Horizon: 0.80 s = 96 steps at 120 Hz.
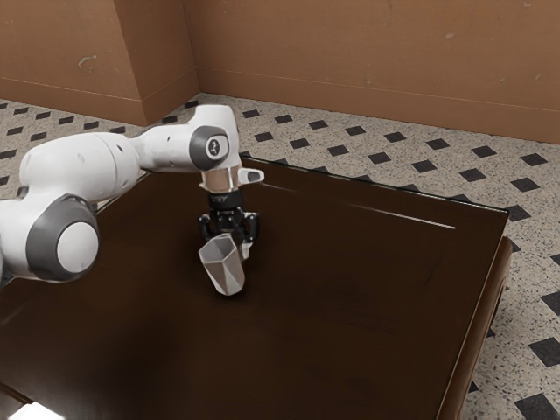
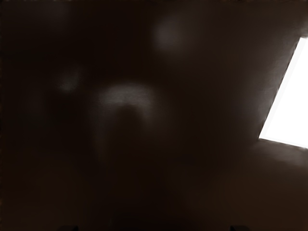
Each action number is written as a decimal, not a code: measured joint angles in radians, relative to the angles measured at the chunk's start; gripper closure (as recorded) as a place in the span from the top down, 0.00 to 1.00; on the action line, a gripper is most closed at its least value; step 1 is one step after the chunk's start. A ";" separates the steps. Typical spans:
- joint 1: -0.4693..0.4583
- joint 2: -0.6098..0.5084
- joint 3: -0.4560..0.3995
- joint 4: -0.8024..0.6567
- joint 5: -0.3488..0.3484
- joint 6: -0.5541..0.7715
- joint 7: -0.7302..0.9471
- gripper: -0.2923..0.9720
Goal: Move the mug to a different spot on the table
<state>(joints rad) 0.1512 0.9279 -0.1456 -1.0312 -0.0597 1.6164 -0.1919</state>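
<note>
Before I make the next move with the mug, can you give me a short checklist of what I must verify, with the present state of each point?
1. Position of the tool at the mug: ok, it sits directly over the rim.
2. Mug upright: not ok, it leans to one side.
3. Mug lifted off the table: cannot tell; its base is at or just above the surface.
4. Room for a new spot: ok, open tabletop lies toward the exterior view's right.
5. Mug away from the table's edges: ok, it stands well inside them.
</note>
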 joint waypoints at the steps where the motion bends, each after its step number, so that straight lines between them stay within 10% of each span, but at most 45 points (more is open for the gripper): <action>1: 0.000 0.000 0.000 0.000 0.000 0.003 0.001 0.53; 44: 0.002 -0.059 0.000 -0.007 0.048 0.246 0.032 0.73; 68: 0.006 -0.474 -0.020 -0.395 0.096 0.282 0.044 0.75; 96: -0.095 -0.813 0.054 -0.480 0.108 0.121 0.050 0.76</action>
<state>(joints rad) 0.0559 0.1147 -0.0914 -1.5112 0.0484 1.7372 -0.1420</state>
